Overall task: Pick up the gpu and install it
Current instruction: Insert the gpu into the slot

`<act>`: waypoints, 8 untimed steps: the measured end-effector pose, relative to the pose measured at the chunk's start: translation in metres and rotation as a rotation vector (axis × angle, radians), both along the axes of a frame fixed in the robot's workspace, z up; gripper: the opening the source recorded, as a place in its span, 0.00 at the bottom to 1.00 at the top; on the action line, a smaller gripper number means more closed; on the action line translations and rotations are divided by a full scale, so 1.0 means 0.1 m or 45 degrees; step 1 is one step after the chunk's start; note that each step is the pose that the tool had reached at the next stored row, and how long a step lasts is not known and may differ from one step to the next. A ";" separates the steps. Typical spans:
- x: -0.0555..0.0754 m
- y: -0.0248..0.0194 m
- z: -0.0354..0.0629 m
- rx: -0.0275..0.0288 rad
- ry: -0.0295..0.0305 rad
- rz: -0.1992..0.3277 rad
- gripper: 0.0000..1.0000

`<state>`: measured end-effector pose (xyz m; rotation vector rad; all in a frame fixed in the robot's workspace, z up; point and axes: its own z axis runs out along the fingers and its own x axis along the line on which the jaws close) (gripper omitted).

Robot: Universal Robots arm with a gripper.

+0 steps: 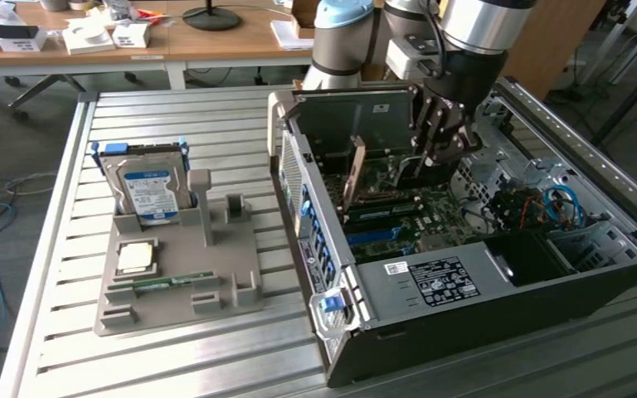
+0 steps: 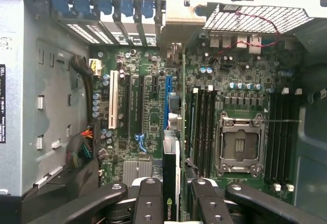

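step: install; gpu (image 2: 170, 183) is held edge-on above motherboard (image 2: 148, 81) inside case (image 1: 430, 274) | gripper (image 1: 441, 156): clenched on gpu | need: slot alignment and straight seating are judged required

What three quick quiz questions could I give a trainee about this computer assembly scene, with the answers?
1. True or false: the hard drive lies inside the computer case.
2. What stands between the fingers of the gripper? A a memory stick; B the gpu; C a screwdriver.
3. On which side of the exterior view is the grey holder?
Key: 1 false, it stands in the grey holder outside the case; 2 B; 3 the left.
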<state>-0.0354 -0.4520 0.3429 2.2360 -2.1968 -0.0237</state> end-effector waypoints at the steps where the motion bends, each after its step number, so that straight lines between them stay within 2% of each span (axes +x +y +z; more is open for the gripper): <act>1: 0.00 0.000 -0.007 0.0000 0.0000 -0.001 0.26; 8: 0.00 0.000 -0.018 0.0004 -0.0002 -0.002 0.26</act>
